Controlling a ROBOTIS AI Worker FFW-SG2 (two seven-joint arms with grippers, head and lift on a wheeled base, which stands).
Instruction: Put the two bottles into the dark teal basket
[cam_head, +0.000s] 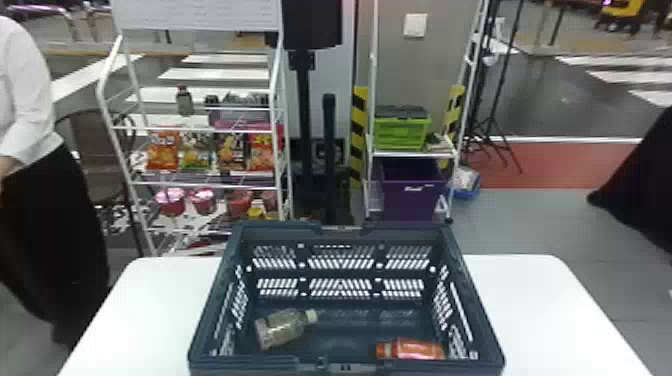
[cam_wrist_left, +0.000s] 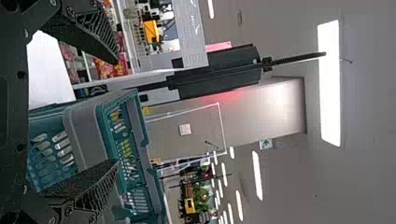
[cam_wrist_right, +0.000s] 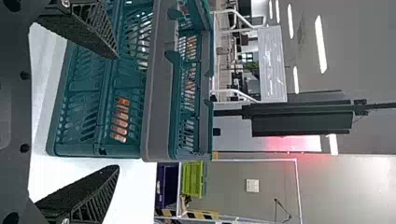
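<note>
The dark teal basket (cam_head: 343, 367) stands on the white table. Inside it, a clear bottle with a white cap (cam_head: 283, 327) lies on the floor at the left, and an orange bottle (cam_head: 411, 348) lies near the front right. My left gripper (cam_wrist_left: 116, 112) is open beside the basket (cam_wrist_left: 88, 126), its two fingers wide apart with nothing held between them. My right gripper (cam_wrist_right: 116, 112) is likewise open and holds nothing, outside the basket wall (cam_wrist_right: 159, 84); orange (cam_wrist_right: 120, 120) shows through the slots there.
White table surface (cam_head: 540, 310) extends on both sides of the basket. Behind it stand a snack rack (cam_head: 200, 182) at the left and a rack with a green crate (cam_head: 402, 131) and a purple bin (cam_head: 411, 192) at the right.
</note>
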